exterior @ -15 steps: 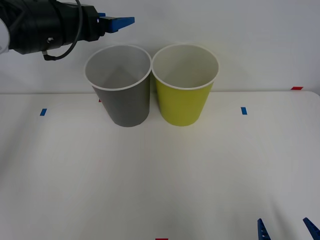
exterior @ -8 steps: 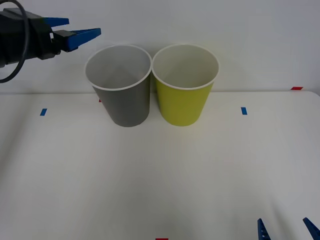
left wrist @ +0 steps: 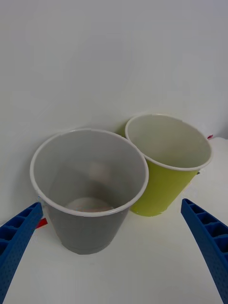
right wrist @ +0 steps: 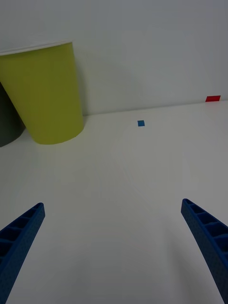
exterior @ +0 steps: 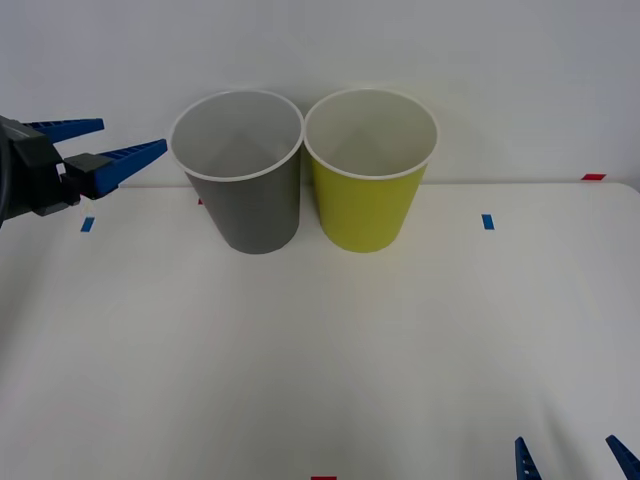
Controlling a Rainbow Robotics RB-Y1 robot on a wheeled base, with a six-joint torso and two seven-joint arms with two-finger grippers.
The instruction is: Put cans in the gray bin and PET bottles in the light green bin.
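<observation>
With its blue fingers spread wide and empty, left gripper (exterior: 118, 142) hangs beside gray bin (exterior: 240, 170) — likely nothing left to sort.

A white table (exterior: 320, 350) with small blue and red tape marks meets a plain white wall (exterior: 480, 50).

My front camera sits high and looks down at the counter (exterior: 320, 360). My left wrist camera is up close and looks down into the gray bin (left wrist: 90, 190). My right wrist camera sits low, farther back. All three see the light green bin (exterior: 368, 200).
</observation>
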